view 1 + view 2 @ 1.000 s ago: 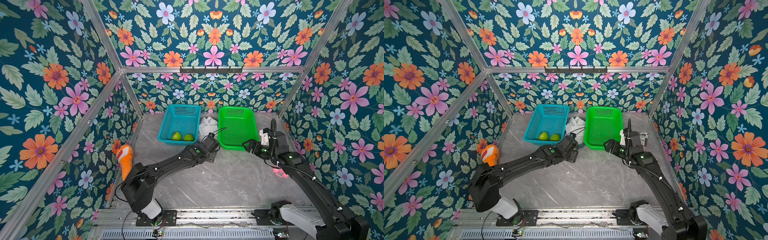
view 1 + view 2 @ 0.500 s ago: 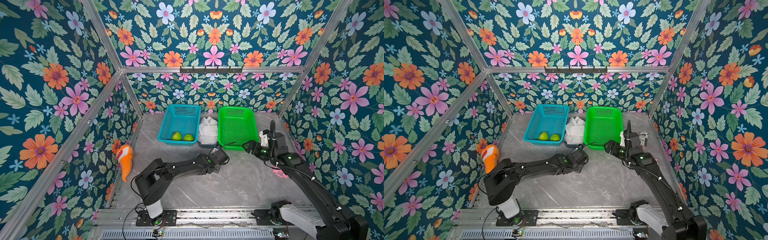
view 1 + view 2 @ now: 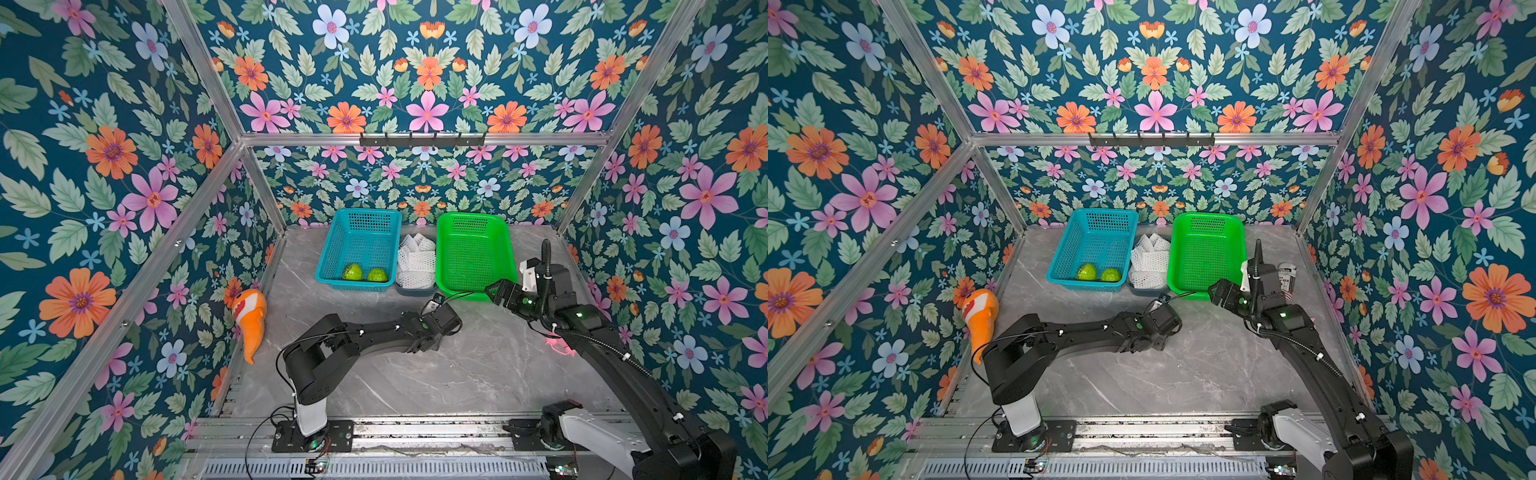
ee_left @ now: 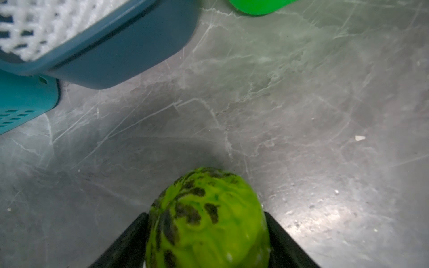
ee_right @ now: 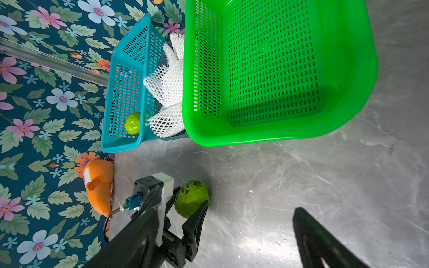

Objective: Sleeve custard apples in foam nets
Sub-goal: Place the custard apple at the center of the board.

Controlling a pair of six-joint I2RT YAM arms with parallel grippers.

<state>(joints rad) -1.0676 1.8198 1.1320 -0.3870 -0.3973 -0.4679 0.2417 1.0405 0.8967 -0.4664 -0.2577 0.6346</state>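
Change since earlier frames: left arm has drawn back from the gap between the baskets to open table, with its elbow folded in. The right arm has held its place.
Custard apple (image 4: pixel 206 218): sits between the jaws of the left claw (image 5: pixel 192 196), low over the table (image 3: pixel 457 374). Whether it rests on the surface cannot be confirmed. Its skin is bare, with no net on it.
Left claw state: spread wide with both fingers against the fruit's flanks, so judged to be gripping it. How firmly cannot be told.
Foam nets (image 3: pixel 415 259): heaped in the dark tray (image 4: pixel 130 46), ahead of the left claw's fingertips and apart from it. None is drawn out.
Two more custard apples (image 3: pixel 352 272): in the blue basket (image 3: pixel 359 218), ahead of the left claw and off to its left. Both are unsleeved.
Green basket (image 3: pixel 473 218): just ahead of the right claw (image 3: pixel 494 291). It holds nothing.
Right claw state: jaws wide apart with nothing between them, hovering by the green basket's near corner.
Progress: judged early. One fruit of three has been brought out and none is sleeved.
Outstanding: a net must be fetched, opened and pulled over this fruit, probably by the right claw. The remaining two then need the same.
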